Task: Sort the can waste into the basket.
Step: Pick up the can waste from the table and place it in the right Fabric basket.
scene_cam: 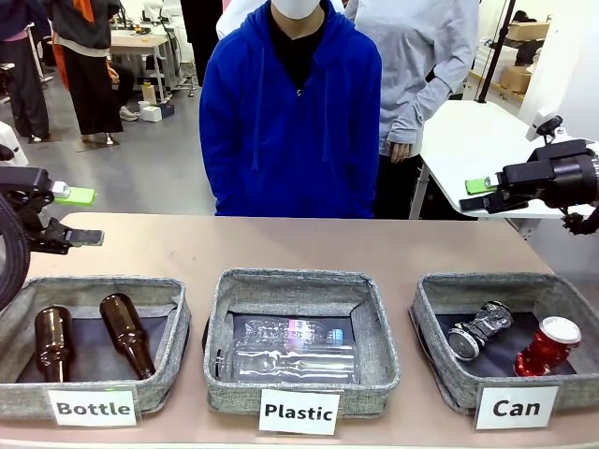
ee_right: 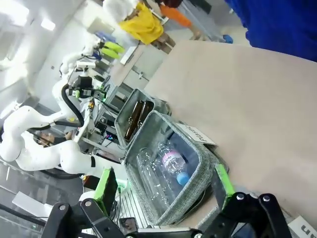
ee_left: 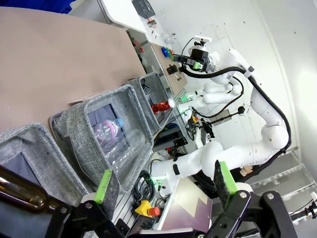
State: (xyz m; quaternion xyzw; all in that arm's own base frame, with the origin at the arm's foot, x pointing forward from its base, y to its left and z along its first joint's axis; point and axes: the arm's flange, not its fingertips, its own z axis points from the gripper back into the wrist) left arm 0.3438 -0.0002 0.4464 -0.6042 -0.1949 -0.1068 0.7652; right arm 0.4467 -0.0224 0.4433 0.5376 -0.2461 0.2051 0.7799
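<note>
The grey basket [scene_cam: 505, 283] labelled "Can" stands at the front right of the table. Inside it lie a dark can [scene_cam: 479, 329] with a silver top and a red can [scene_cam: 547, 344], side by side. My right gripper [scene_cam: 477, 194] hovers open and empty above the table's far right edge, well above that basket. My left gripper [scene_cam: 80, 217] hangs open and empty at the far left. In the left wrist view its fingers [ee_left: 164, 183] stand wide, and the red can [ee_left: 160, 106] shows far off. In the right wrist view the right gripper [ee_right: 163, 182] is also spread wide.
A "Bottle" basket [scene_cam: 94, 285] with two brown glass bottles sits front left. A "Plastic" basket [scene_cam: 295, 279] with clear bottles sits in the middle. A person in a blue hoodie [scene_cam: 290, 122] stands at the far side. A bare strip of table [scene_cam: 281, 243] runs behind the baskets.
</note>
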